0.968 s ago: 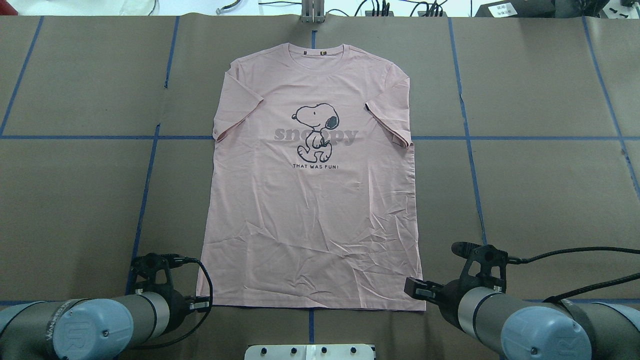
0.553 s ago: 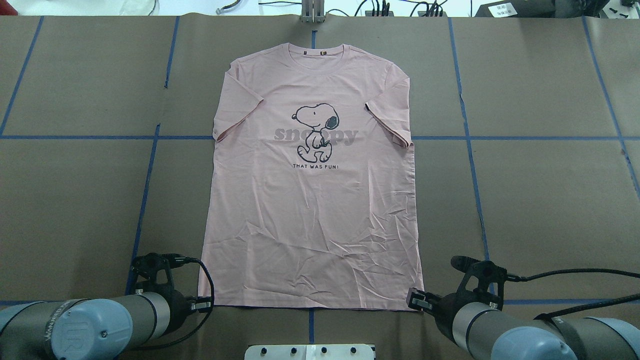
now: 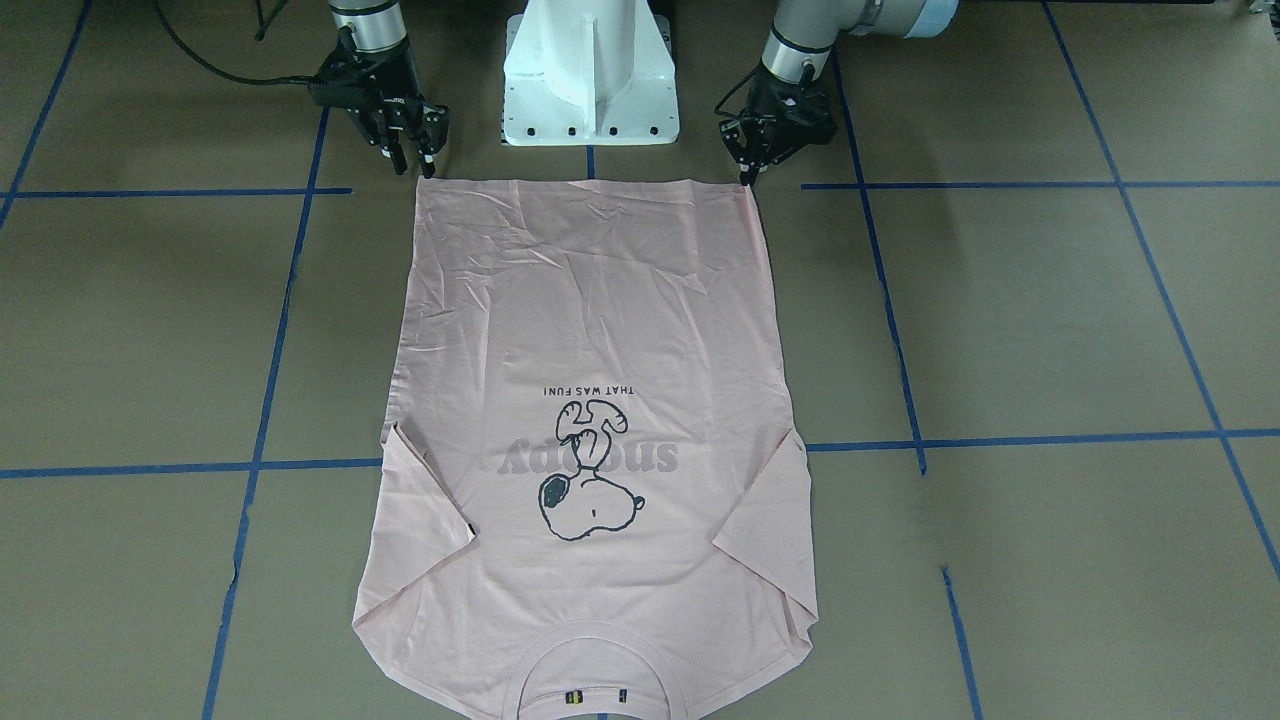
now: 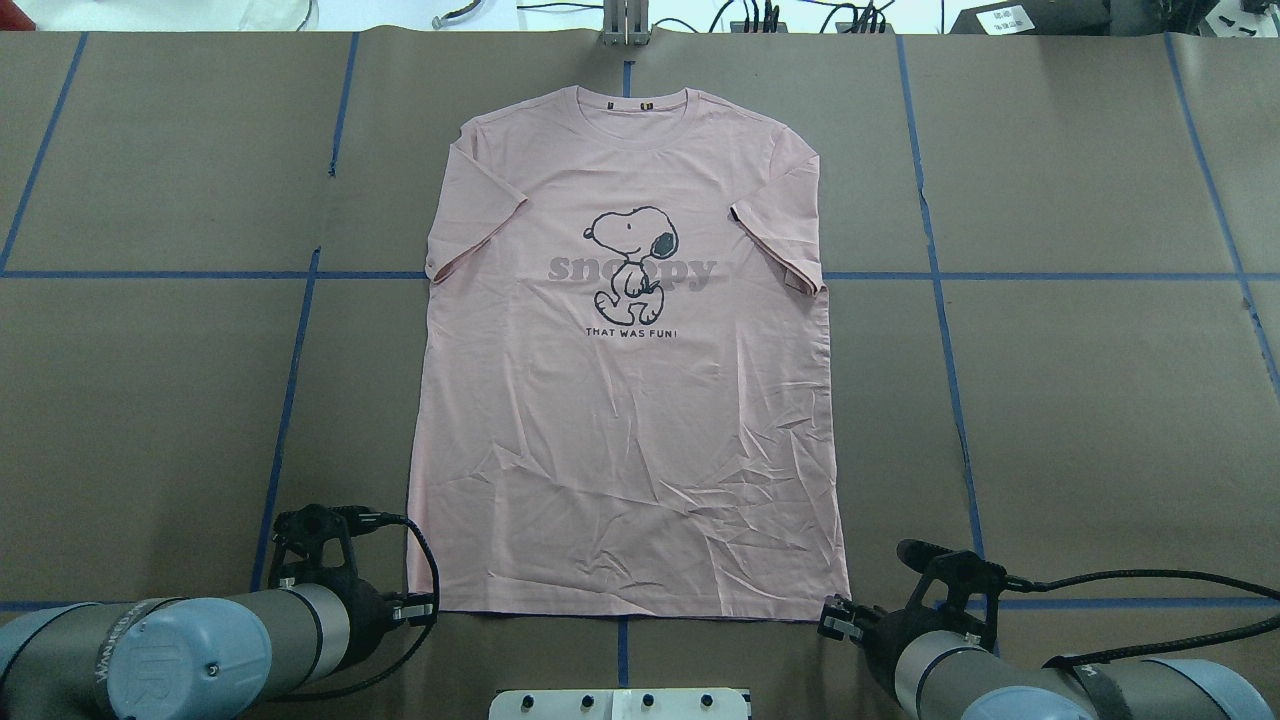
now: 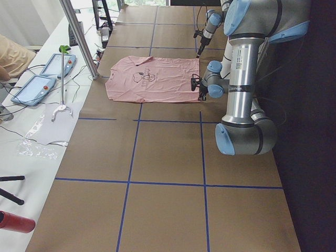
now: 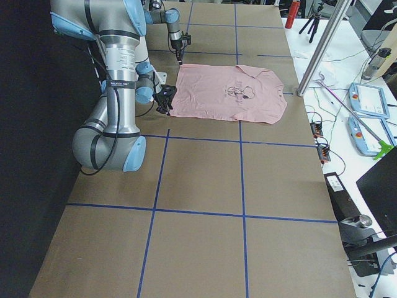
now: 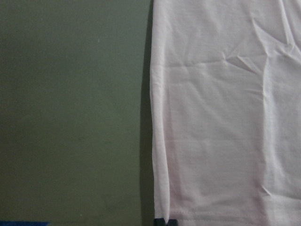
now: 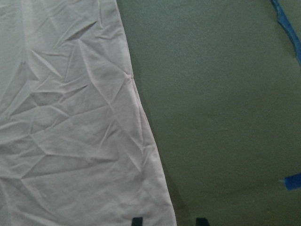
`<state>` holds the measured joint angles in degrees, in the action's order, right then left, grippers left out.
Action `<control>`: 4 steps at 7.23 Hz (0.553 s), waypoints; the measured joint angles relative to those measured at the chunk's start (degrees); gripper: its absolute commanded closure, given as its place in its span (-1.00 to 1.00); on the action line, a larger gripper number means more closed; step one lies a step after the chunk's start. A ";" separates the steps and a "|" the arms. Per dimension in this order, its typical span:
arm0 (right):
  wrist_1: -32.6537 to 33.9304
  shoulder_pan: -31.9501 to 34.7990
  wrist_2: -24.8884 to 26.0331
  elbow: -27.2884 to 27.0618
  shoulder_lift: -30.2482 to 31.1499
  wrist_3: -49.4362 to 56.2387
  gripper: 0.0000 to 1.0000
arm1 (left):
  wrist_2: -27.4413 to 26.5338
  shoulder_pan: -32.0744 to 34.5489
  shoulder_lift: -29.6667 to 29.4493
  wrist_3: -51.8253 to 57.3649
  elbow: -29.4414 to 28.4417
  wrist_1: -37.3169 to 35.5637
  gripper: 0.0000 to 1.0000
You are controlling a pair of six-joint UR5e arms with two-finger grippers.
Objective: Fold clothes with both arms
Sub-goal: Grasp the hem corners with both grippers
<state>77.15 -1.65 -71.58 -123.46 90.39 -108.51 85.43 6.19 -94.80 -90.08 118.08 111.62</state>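
Your pink T-shirt [image 4: 630, 430] lies flat and print up in the middle of the table [image 4: 1090, 390], with its collar away from the robot. The left tool [image 3: 750, 172] is clenched on the hem corner nearest it. The right tool [image 3: 417, 160] is released, its fingers straddling the opposite hem corner.

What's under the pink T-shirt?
The T-shirt lies flat on the brown table cover. Blue tape lines run beneath it and are hidden there. Anything else it covers cannot be seen.
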 measured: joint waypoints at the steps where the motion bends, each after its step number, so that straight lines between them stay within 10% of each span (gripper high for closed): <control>1: 0.01 -0.12 0.03 0.50 -0.08 -0.02 0.03 | 0.02 -0.02 -0.02 -0.01 0.02 0.02 1.00; 4: 0.01 -0.27 0.41 2.58 -1.62 -0.03 0.04 | 0.18 -0.04 -0.03 -0.01 0.00 0.08 1.00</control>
<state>77.17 -1.92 -71.18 -120.88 88.77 -108.55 85.61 6.15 -94.83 -90.09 118.08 111.71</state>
